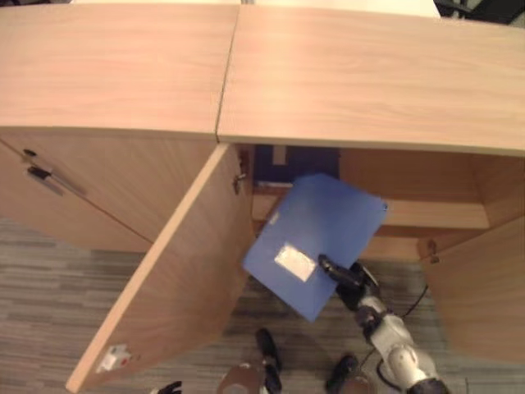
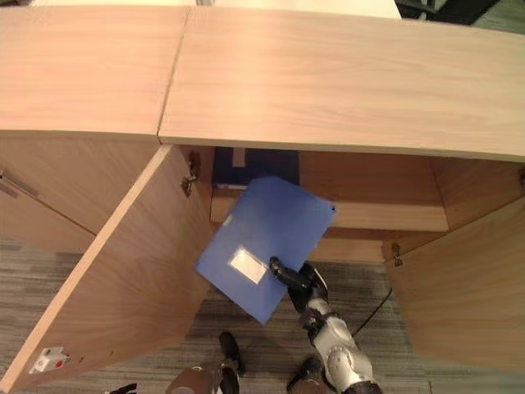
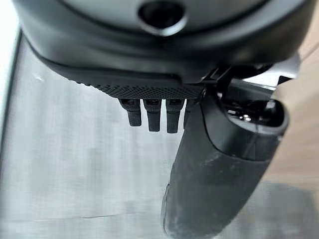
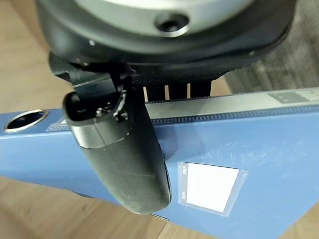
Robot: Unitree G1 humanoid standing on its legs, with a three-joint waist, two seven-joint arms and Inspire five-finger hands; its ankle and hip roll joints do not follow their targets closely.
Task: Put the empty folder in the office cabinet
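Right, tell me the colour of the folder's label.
White, on the blue folder; the label shows best in the right wrist view.

Office; long wooden cabinet (image 1: 344, 74), grey striped carpet (image 1: 57, 287), blue folder (image 1: 320, 238)

Soft, even indoor light (cabinet (image 1: 385, 185) interior shadowed).

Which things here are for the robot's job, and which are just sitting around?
For the job:
blue folder, pinched by the right hand
open cabinet
its open door

Just there:
dark blue thing already in the cabinet
left hand, idle
grey floor
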